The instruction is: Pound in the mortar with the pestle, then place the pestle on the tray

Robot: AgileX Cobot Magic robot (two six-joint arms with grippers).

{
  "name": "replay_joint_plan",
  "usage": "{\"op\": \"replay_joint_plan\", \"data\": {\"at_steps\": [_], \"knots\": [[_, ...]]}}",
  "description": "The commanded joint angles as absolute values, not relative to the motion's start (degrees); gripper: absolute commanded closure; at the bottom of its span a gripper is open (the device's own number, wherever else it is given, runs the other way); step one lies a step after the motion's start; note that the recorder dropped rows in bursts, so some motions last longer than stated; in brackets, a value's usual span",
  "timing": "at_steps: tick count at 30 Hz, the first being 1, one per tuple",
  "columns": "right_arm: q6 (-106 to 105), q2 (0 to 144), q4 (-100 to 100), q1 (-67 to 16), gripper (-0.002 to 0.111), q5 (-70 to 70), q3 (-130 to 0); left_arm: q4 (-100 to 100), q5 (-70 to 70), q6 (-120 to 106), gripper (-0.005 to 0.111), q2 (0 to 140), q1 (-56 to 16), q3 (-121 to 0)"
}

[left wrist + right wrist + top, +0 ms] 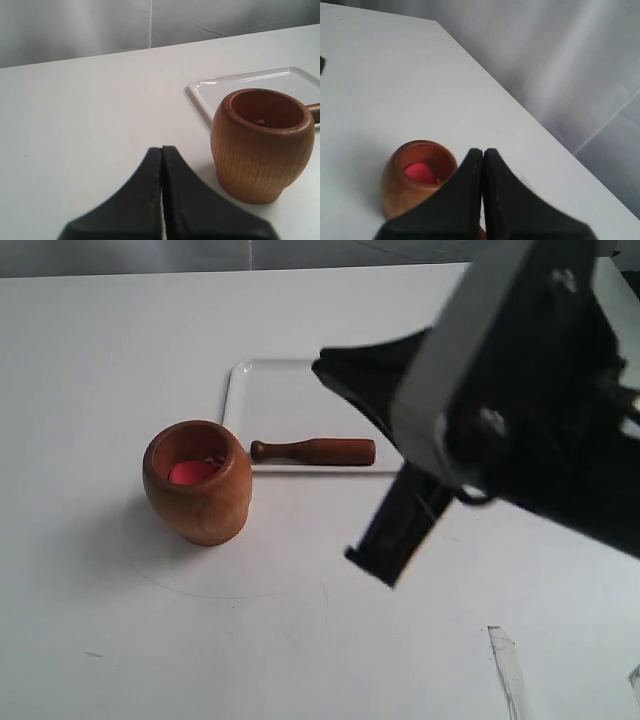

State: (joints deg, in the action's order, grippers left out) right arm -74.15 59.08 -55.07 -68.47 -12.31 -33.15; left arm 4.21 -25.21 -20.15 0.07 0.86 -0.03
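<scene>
The light brown wooden mortar (197,485) stands upright on the white table, with something red-pink (192,472) inside it. Just behind and to its right is the white tray (285,395). The dark reddish pestle (312,451) lies flat along the tray's near rim, knob end toward the mortar. My right gripper (322,368) hangs above the tray, shut and empty; its wrist view shows the mortar (402,187) below the shut tips (483,150). My left gripper (162,148) is shut and empty, well above the table beside the mortar (260,150), and is out of the exterior view.
The right arm's dark bulk (540,390) covers the tray's right end and the upper right of the exterior view. A grey curtain (100,25) hangs behind the table's far edge. A clear strip (508,670) lies near the front right.
</scene>
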Motion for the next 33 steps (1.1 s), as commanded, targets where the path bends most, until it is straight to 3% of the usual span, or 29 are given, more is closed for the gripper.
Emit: {"op": "replay_joint_plan", "data": {"at_steps": [1,8,23,27,33], "knots": [[-71.5,52.5,-58.4,-71.5,0.108,-13.2,-26.8,3.8,-25.0,-19.7,0.107,0.0,0.4,0.0],[-68.4,49.4,-71.7,-71.5,0.108,-11.4,-23.7,3.8,-25.0,-19.7,0.107,0.0,0.4,0.0],[-68.4,47.4,-72.4,-71.1,0.108,-11.4,-23.7,3.8,-25.0,-19.7,0.107,0.0,0.4,0.0],[-68.4,40.9,-73.8,-66.4,0.108,-10.0,-21.3,3.8,-25.0,-19.7,0.107,0.0,0.4,0.0],[-68.3,25.3,-79.5,-52.7,0.108,-7.1,-10.6,3.8,-25.0,-19.7,0.107,0.0,0.4,0.0]]}}
